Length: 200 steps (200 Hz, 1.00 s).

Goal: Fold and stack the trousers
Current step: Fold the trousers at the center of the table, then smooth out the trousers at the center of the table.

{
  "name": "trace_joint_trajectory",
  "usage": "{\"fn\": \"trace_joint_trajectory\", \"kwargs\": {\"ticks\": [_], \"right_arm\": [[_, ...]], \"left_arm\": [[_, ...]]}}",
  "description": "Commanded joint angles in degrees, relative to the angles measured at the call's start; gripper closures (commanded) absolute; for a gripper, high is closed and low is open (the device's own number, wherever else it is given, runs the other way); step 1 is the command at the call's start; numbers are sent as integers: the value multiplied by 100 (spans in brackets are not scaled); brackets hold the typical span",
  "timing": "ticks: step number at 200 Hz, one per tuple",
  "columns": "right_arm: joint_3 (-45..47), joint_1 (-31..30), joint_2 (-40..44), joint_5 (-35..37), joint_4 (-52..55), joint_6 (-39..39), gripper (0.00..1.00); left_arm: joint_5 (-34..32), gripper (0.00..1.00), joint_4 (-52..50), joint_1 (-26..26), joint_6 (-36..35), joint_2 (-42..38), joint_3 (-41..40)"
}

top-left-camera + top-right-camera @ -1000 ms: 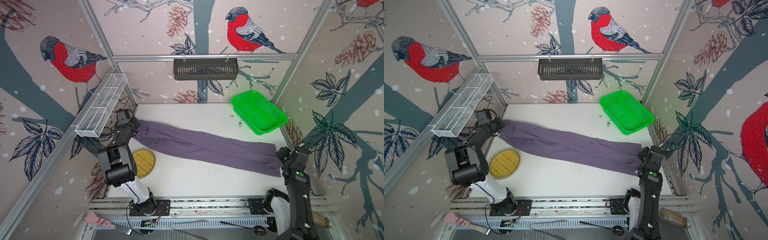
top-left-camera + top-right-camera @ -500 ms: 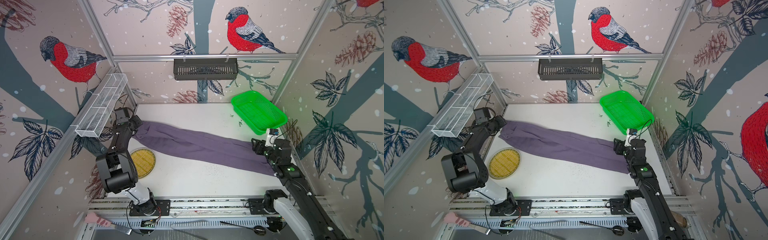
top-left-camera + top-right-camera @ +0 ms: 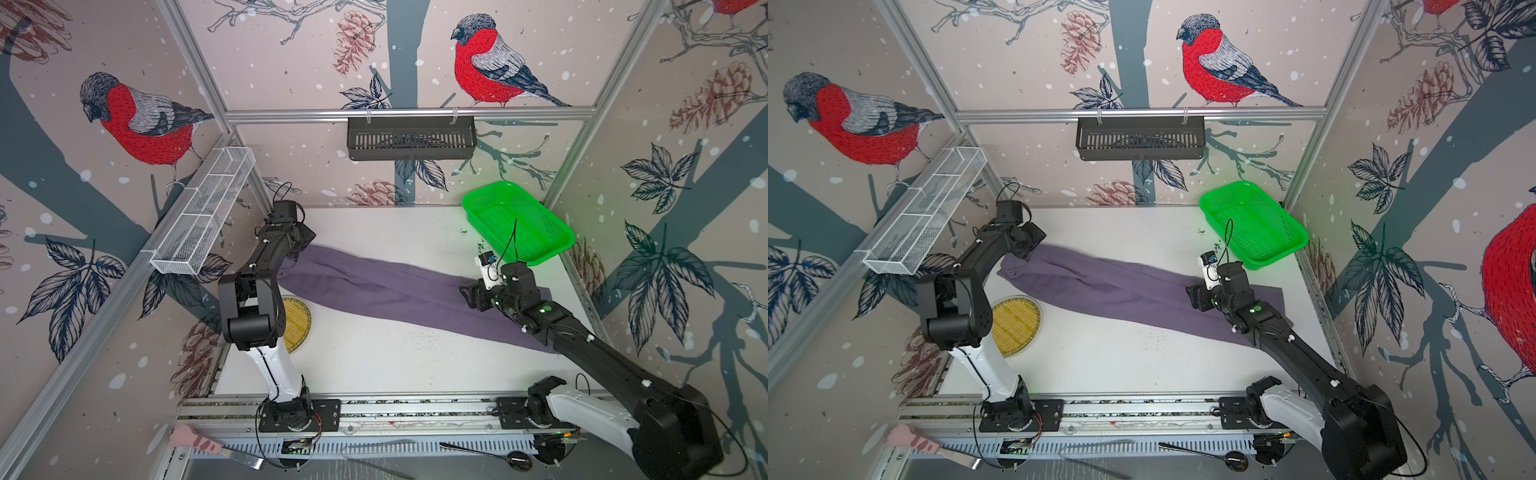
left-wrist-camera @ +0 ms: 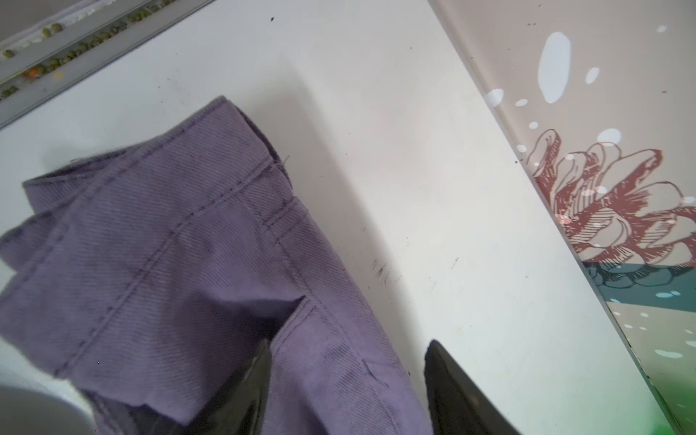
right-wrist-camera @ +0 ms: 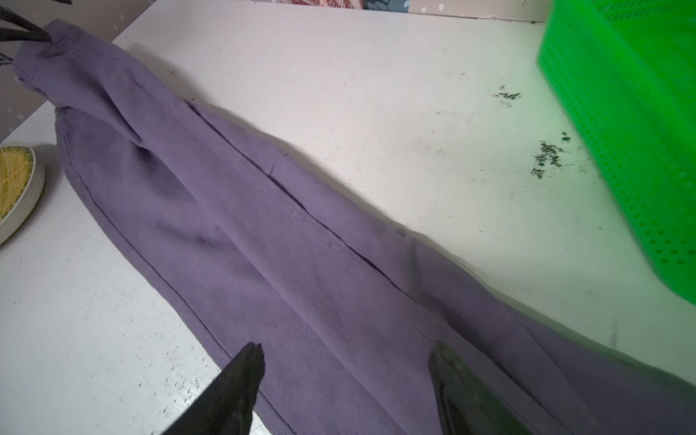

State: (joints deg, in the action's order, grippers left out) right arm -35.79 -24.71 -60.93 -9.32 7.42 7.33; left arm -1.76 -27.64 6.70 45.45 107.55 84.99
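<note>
Both top views show trousers stretched diagonally across the table, waist far left, hems near right. The left gripper at the waist and right gripper over the legs both gape, holding nothing. Risk imo: grabbing one layer only, fold goes crooked.

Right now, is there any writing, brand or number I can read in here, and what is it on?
None can be read.
The white module on the right arm's wrist has a blue patch, too small to read.
The trousers, green basket and bird-print walls show no lettering.
</note>
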Motion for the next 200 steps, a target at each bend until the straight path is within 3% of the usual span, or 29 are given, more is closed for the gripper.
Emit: {"fn": "trace_joint_trajectory", "kwargs": {"ticks": [1,20,64,103,144,175,200], "right_arm": [[-86,-34,-142,-216,-131,-92,27],[-62,-45,-241,-241,-181,-74,27],[2,-101,-435,-468,-403,29,27],[-15,-235,-600,-575,-474,46,26],[-102,-310,-734,-581,-500,1,26],[-130,-320,-771,-530,-462,-63,26],[-117,-318,-762,-493,-437,-92,26]], "left_arm": [[-519,35,-628,1,391,345,458],[-945,35,-1230,3,541,732,1013],[-856,40,-1496,7,395,1441,1803],[-929,51,-1572,0,400,1653,1881],[-865,74,-1549,6,291,1737,1826],[-886,82,-1471,11,178,1635,1650],[-887,98,-1418,7,80,1525,1549]]}}
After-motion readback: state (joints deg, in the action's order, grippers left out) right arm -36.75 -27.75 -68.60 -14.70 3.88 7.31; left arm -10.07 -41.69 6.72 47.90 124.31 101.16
